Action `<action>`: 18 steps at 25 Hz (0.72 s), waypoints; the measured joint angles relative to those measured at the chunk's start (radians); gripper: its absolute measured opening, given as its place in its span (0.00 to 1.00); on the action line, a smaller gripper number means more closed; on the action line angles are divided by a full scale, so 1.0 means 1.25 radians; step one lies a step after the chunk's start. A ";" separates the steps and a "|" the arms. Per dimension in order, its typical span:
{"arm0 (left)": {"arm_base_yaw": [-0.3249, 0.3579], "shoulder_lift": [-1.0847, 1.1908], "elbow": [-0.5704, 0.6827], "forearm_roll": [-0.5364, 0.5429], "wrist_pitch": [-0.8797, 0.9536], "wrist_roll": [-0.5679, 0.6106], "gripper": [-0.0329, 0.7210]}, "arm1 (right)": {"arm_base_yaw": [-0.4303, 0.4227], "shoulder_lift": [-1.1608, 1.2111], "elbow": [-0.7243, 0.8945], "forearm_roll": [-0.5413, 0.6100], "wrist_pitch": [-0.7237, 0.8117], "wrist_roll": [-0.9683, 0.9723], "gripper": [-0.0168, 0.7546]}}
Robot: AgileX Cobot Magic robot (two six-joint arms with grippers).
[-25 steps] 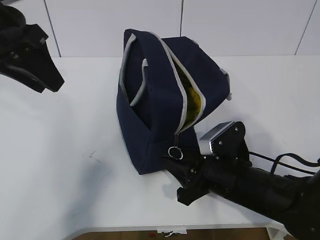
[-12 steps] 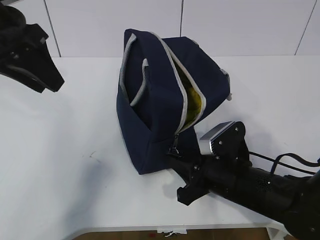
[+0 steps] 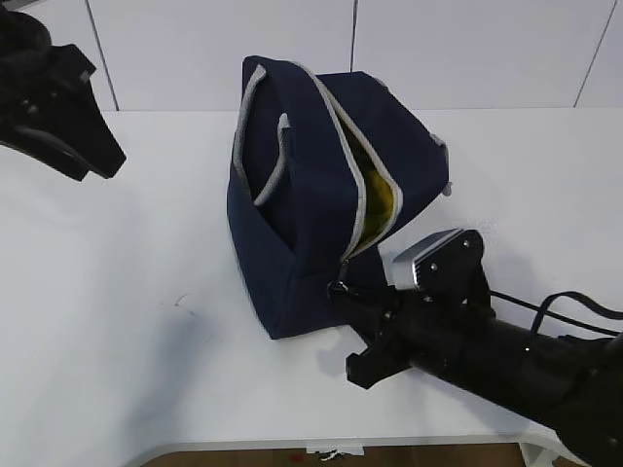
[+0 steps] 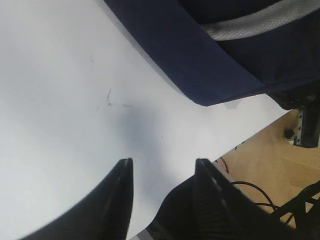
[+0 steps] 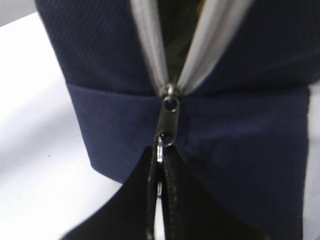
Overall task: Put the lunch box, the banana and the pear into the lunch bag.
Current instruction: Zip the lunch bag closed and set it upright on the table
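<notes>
The navy lunch bag (image 3: pixel 302 214) stands tilted at the table's middle, its grey zipper (image 3: pixel 362 209) open. Something yellow (image 3: pixel 382 199) shows inside; I cannot tell whether it is the banana or the pear. The lunch box is hidden. My right gripper (image 3: pixel 343 297) is at the bag's near end, shut on the zipper's ring pull (image 5: pixel 159 150), just below the slider (image 5: pixel 169 117); the right wrist view shows its fingers (image 5: pixel 172 200) pinched together. My left gripper (image 3: pixel 97 161) is open and empty, held high at the far left; its wrist view (image 4: pixel 162 167) shows bare table and the bag's corner (image 4: pixel 210 70).
The white table (image 3: pixel 117 321) ends close to my right arm at its front edge (image 3: pixel 243 443). Past that edge, the left wrist view shows wooden floor with cables (image 4: pixel 260 195). A white panelled wall (image 3: pixel 467 49) runs behind the table.
The ring pull hung loose a second ago; my right gripper has shut on it and shifted slightly right. The left arm and the bag have not moved.
</notes>
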 joint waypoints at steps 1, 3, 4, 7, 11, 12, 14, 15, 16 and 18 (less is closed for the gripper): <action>0.000 0.000 0.000 -0.002 0.000 -0.001 0.45 | 0.000 -0.012 0.000 0.000 0.013 0.006 0.01; 0.000 0.000 0.000 -0.011 0.000 -0.001 0.45 | 0.000 -0.039 0.000 0.000 0.045 0.018 0.01; 0.000 0.000 0.000 -0.017 0.000 -0.001 0.45 | 0.000 -0.056 0.000 -0.002 0.068 0.021 0.01; 0.000 0.000 0.000 -0.024 0.000 -0.003 0.45 | 0.000 -0.109 0.000 -0.018 0.141 0.040 0.01; 0.000 0.000 0.000 -0.027 0.000 -0.003 0.45 | 0.000 -0.189 0.000 -0.038 0.224 0.076 0.01; 0.000 0.000 0.000 -0.029 0.000 -0.003 0.45 | 0.000 -0.209 0.000 -0.046 0.244 0.084 0.01; 0.000 0.000 0.000 -0.029 0.000 -0.003 0.45 | 0.000 -0.243 0.000 -0.054 0.282 0.097 0.01; 0.000 0.000 0.000 -0.030 0.000 -0.003 0.45 | 0.000 -0.259 0.001 -0.057 0.301 0.105 0.01; 0.000 0.000 0.000 -0.030 0.000 -0.003 0.45 | 0.000 -0.275 0.001 -0.058 0.319 0.111 0.01; 0.000 0.000 0.000 -0.030 0.000 -0.003 0.45 | 0.000 -0.300 0.003 -0.060 0.352 0.118 0.01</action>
